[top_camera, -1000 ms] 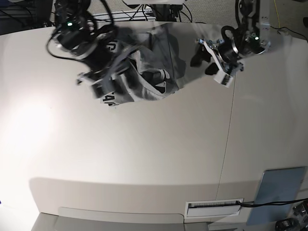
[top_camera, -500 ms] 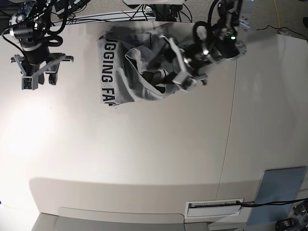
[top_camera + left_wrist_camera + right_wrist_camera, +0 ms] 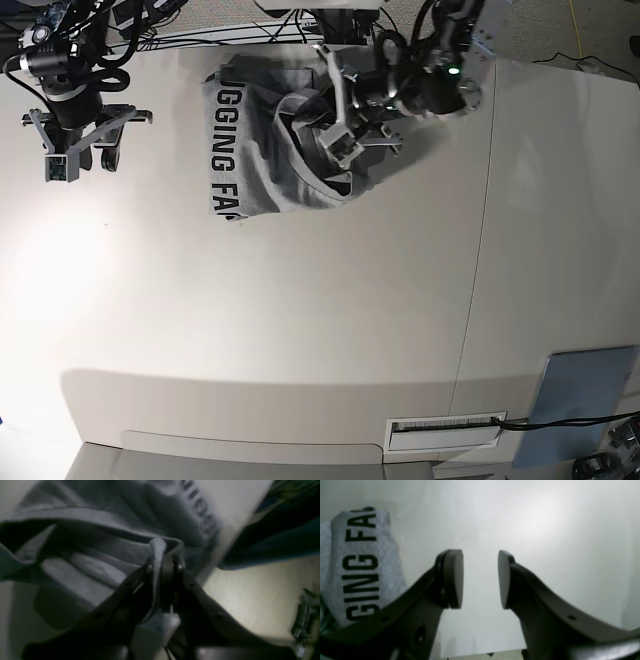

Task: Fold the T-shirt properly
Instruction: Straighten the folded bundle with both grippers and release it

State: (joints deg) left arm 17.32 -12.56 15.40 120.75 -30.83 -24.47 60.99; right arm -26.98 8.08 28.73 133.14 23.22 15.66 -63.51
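Bunched at the table's (image 3: pixel 300 330) far edge, the T-shirt (image 3: pixel 255 165) looks soft and floppy. A hem fold is pinched by the left gripper (image 3: pixel 162 562); the right gripper (image 3: pixel 480 578) is left released, empty.

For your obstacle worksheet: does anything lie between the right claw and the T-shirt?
Nothing visible does. The right claw hangs open over bare table, apart from the T-shirt, with only table surface between them. The left claw already pinches a fold of the shirt.
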